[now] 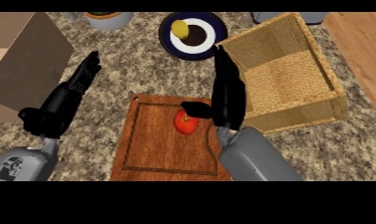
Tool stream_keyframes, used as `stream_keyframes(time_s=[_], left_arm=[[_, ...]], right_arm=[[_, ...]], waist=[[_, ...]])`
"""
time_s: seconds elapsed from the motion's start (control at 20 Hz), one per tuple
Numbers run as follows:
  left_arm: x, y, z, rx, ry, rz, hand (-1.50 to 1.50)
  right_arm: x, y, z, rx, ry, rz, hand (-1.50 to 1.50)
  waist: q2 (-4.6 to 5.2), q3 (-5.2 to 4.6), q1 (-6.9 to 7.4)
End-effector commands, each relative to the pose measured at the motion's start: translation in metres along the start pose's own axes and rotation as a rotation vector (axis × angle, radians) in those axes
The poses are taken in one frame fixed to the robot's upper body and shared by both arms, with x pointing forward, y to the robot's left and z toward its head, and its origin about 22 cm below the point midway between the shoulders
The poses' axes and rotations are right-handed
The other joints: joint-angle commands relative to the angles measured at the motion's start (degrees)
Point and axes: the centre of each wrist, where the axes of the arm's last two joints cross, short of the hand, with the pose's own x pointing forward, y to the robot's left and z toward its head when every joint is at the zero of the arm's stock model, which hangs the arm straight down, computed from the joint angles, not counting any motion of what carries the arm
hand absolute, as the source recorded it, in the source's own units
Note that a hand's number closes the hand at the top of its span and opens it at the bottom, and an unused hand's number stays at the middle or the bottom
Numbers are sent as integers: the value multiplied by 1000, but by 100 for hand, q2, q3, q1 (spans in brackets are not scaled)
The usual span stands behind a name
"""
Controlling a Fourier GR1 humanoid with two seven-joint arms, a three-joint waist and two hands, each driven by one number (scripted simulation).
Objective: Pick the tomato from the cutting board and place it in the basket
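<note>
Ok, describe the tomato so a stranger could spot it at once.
Find the wooden cutting board at the counter's near edge, left of the wicker basket. The tomato sits near its upper right, beside the right hand. It is the only red, round thing on the board.

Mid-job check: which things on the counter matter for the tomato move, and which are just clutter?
In play:
tomato
cutting board
basket
right robot hand, beside the tomato

Just lying about:
dark plate with yellow item
grey pot
left robot hand, resting open
</note>
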Motion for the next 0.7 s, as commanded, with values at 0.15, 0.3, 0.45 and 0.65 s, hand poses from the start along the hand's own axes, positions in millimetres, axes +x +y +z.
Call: stream_keyframes(time_s=[0.15,0.3,0.45,0.65], left_arm=[[2,-2,0,-10,-11,15,0],[0,-6,2,-12,-12,5,0],[-3,-2,5,-21,-4,12,0],[0,-5,0,1,-13,-10,0]], right_arm=[[30,0,-1,217,272,356,-150],[64,-17,9,293,310,385,-150],[91,-35,17,301,341,395,-150],[101,-55,20,321,321,382,-150]], waist=[[152,118,38],[151,139,83],[177,146,144],[185,153,-14]])
